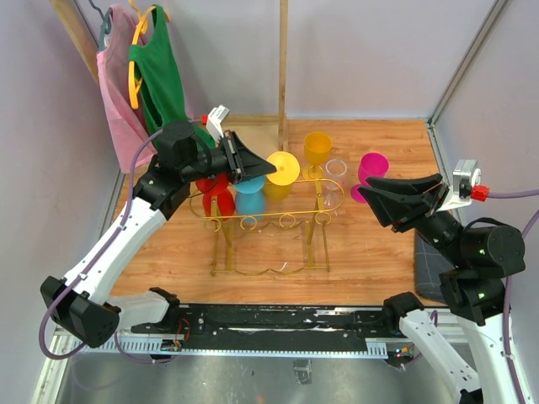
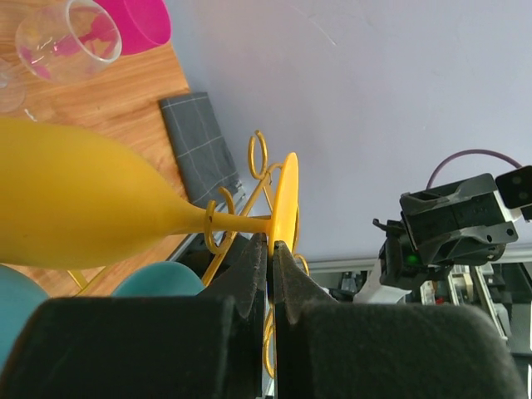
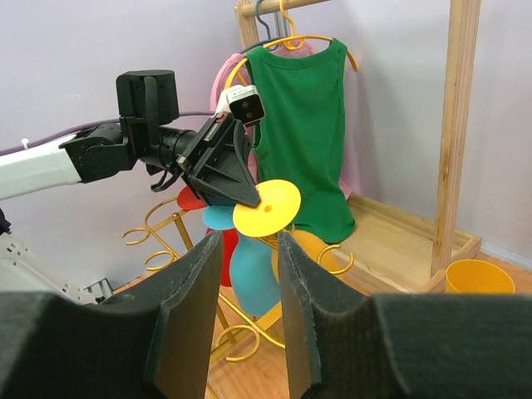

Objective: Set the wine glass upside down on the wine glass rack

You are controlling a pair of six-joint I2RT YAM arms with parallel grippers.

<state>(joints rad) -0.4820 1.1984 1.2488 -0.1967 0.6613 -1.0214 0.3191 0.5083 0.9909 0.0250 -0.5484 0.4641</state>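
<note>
- The left tool (image 1: 268, 168) is clenched on the edge of the round foot of the yellow wine glass (image 1: 282, 171); the left wrist view shows both pads pinching that thin disc (image 2: 287, 208).
- The yellow wine glass is upside down, foot on top and bowl (image 2: 83, 199) hanging below the top frame of the wine glass rack (image 1: 265, 217).
- Its stem passes through one of the curled gold loops (image 2: 220, 220) at the rack's edge.
- A blue glass (image 1: 249, 198) and a red glass (image 1: 215, 192) hang inverted on the same rack, just beside the yellow one towards the left arm.
- The right tool (image 1: 368, 187) hangs in the air to the right of the rack, well apart from it, its fingers parted and nothing between them.
- A pink cup (image 1: 373, 166), a clear glass (image 1: 334, 168) and a yellow cup (image 1: 317, 147) stand on the wooden table (image 1: 379, 244) behind the rack.
- A green top (image 1: 160, 76) hangs on a hanger at the back left.
</note>
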